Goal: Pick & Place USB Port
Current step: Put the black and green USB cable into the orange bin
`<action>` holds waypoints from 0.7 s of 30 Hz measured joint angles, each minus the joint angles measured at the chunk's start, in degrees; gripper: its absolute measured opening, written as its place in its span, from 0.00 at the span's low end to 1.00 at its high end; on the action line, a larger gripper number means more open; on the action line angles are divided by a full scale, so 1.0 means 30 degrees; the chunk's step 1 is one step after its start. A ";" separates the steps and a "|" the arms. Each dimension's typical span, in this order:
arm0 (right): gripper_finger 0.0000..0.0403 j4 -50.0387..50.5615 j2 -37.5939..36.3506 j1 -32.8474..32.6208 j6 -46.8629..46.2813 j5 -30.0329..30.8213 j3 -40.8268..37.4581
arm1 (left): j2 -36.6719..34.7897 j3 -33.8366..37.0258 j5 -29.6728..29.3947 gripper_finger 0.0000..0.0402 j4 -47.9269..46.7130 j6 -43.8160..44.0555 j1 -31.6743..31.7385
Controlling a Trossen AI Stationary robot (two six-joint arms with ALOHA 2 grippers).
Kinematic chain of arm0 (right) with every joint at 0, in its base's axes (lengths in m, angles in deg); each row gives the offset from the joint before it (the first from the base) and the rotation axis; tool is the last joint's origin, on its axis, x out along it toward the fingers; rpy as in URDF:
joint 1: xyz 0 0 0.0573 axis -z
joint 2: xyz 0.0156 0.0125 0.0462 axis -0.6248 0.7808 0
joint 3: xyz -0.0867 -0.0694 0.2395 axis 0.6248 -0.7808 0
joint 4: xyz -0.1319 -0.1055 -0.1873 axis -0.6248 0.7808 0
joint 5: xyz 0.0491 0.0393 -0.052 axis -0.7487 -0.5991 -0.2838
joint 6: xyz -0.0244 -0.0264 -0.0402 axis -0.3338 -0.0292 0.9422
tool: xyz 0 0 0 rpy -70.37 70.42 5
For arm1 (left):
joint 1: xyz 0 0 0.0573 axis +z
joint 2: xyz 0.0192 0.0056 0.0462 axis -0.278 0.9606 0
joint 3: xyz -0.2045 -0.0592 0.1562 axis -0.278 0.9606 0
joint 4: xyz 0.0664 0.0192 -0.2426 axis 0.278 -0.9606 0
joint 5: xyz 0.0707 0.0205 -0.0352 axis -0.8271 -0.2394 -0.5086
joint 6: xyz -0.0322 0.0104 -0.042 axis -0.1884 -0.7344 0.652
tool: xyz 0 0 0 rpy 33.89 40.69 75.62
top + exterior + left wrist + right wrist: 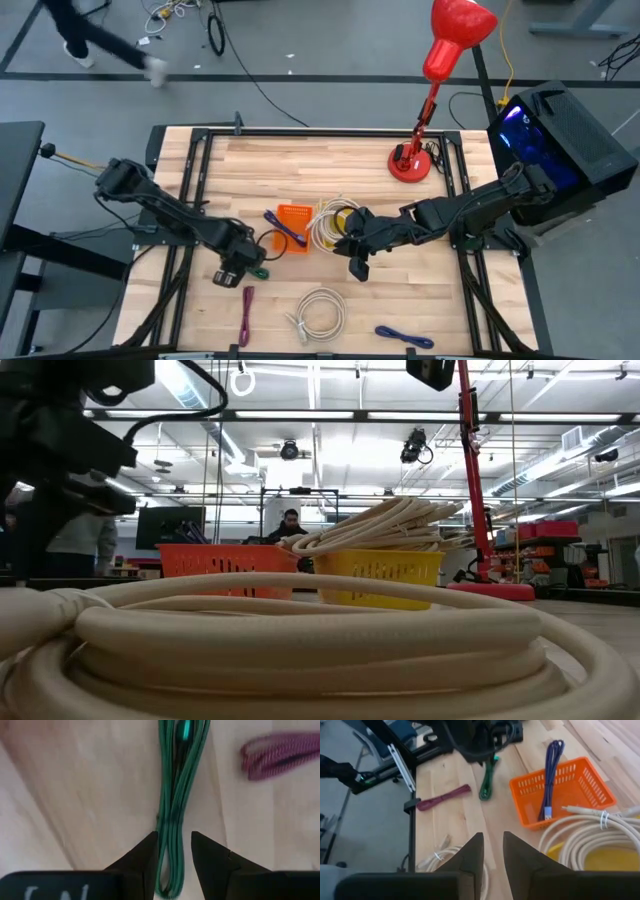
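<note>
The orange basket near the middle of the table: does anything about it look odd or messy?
Slightly. A purple cable lies in the orange basket with its looped end hanging over the rim instead of sitting fully inside. Beside it, cream cable overflows the yellow basket. Nothing looks damaged or spilled.

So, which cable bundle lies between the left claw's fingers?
The green cable bundle; the left claw straddles it, while the magenta cable bundle lies apart.

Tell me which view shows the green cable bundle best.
The left wrist view: the green cable fills the frame, running between the left hand's fingers. The right wrist view shows it whole but farther off, beside the orange basket. The high view shows only a bit; the low view, nothing.
</note>
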 joint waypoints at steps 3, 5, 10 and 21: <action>0.19 -0.0005 0.0000 0.0059 -0.0079 0.0041 0.0000 | 0.0596 0.0000 0.0218 0.31 0.1087 -0.0066 0.0000; 0.19 0.0015 0.0000 0.0095 -0.0186 -0.0012 0.0000 | 0.0976 -0.0003 0.0750 0.31 0.1549 -0.0083 0.0000; 0.19 -0.0004 0.0000 0.0131 -0.0232 -0.0065 0.0000 | 0.1887 -0.0047 0.0944 0.31 0.1580 -0.0519 -0.0151; 0.19 -0.0358 0.0000 0.0131 -0.0356 -0.0236 0.0000 | 0.2836 -0.0080 -0.0538 0.27 0.2375 -0.1029 -0.0150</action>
